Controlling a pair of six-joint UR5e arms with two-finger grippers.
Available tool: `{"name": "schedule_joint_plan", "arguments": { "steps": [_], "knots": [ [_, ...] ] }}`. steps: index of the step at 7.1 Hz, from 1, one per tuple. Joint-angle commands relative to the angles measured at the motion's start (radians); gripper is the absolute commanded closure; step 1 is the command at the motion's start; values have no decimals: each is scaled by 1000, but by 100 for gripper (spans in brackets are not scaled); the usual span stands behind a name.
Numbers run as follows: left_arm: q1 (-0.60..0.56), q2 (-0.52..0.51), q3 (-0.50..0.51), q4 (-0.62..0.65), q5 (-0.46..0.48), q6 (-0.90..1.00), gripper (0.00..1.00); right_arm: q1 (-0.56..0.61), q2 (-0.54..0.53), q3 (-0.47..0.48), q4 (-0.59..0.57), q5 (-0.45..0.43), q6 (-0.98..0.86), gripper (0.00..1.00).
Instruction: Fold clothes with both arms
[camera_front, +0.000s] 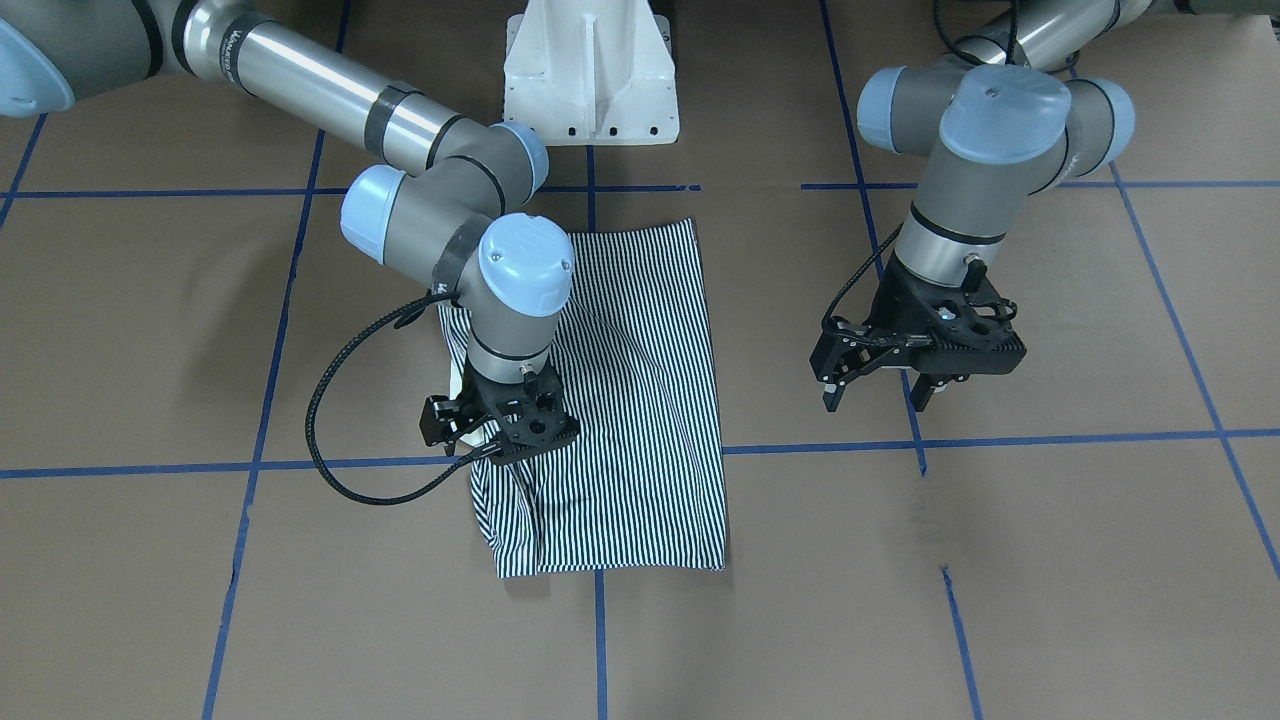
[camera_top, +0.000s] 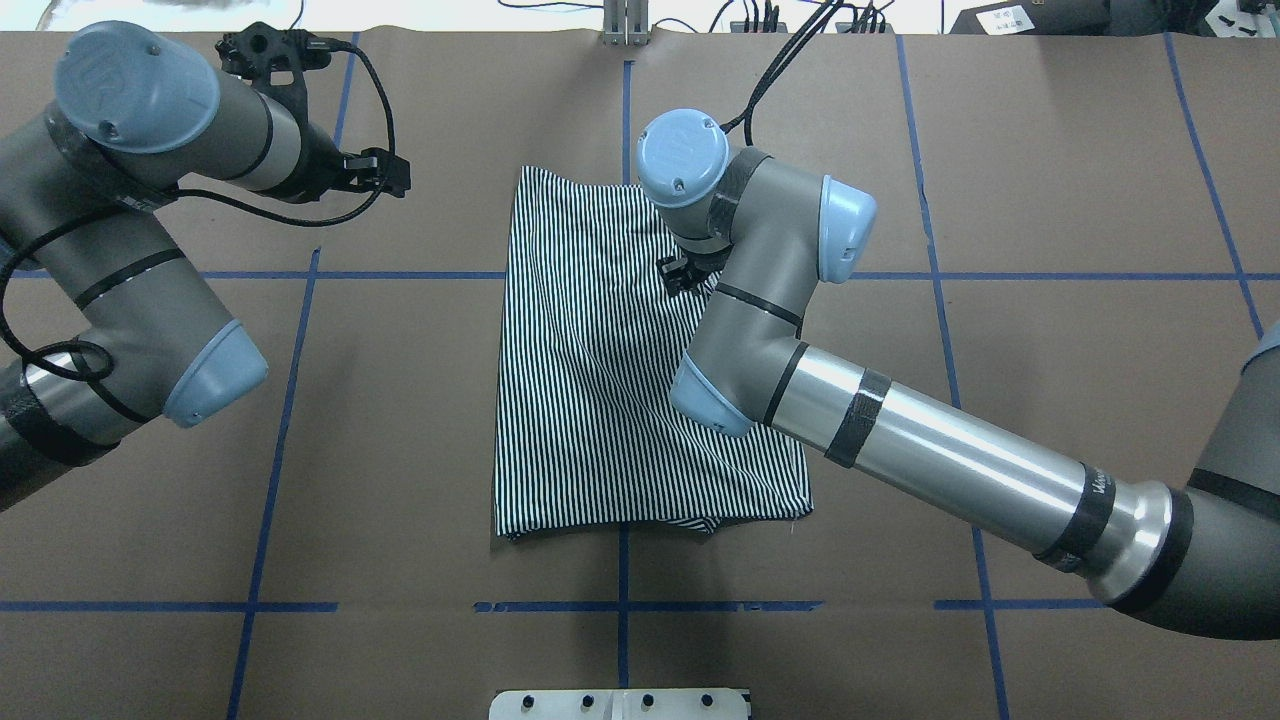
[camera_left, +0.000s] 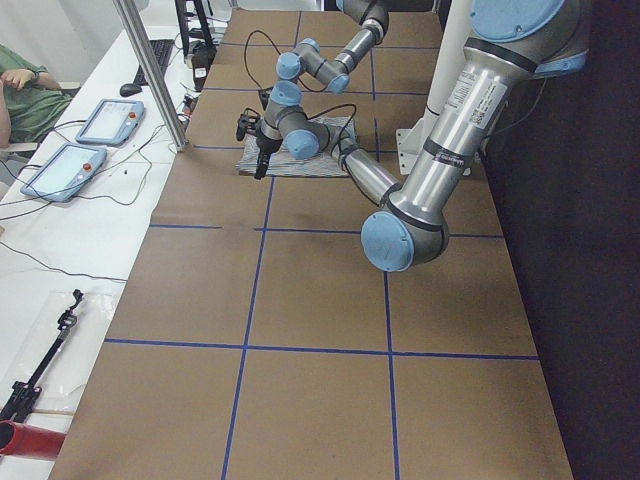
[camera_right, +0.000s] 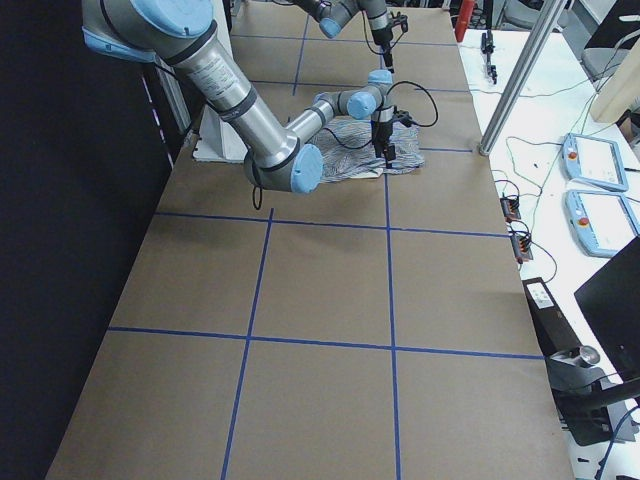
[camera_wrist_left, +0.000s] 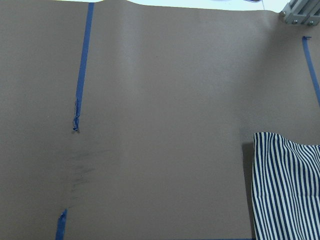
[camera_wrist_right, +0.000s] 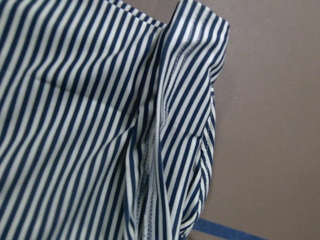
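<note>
A: Logging striped polo shirt (camera_front: 630, 400) mid-worktop (camera_front: 1000, 560), lying flat, folded lengthwise into a tall rectangle. Agree?

B: Agreed. Going by overhead view: right tool (camera_front: 495, 435) down at the shirt's 1 o'clock edge, right over a bunched sleeve seam. It's wide open.

A: Left tool (camera_front: 880, 400)?

B: Spread wide, holding nothing. Hovering off the cloth at the shirt's 10 o'clock in overhead, well apart.

A: Handling guess?

B: Light, thin, limp knit. Will sag and drag, won't keep shape if lifted by one point. Not fragile. Probably grips the worktop a little rather than sliding freely.

A: Where to take hold?

B: Best bet: pinch through all layers at both corners of one short end, one tool per corner, to carry the fold over as one sheet. Avoid a shallow mid-edge pinch, likely to lift the top layer only.

A: Anything to flag?

B: Puckered sleeve hem on the right tool's side, clear in the right wrist view. Looks loose, could spill out of the fold during a lift. Worth pinching deep there or tucking first.
</note>
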Motion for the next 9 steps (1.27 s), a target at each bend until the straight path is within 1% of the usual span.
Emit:
{"name": "schedule_joint_plan", "arguments": {
  "steps": [1, 7, 8, 9],
  "knots": [
    [0, 1, 1, -1, 0, 0, 0, 0, -1, -13, -1, 0, -5, 0],
    [5, -2, -2, -1, 0, -10, 0, 1, -10, -13, -2, 6, -5, 0],
    [5, -3, -5, -1, 0, -10, 0, 18, -16, -11, -2, 5, -11, 0],
    [5, -3, -7, 0, 0, -12, 0, 30, -48, -4, 2, 0, -45, 0]
  ]
}}
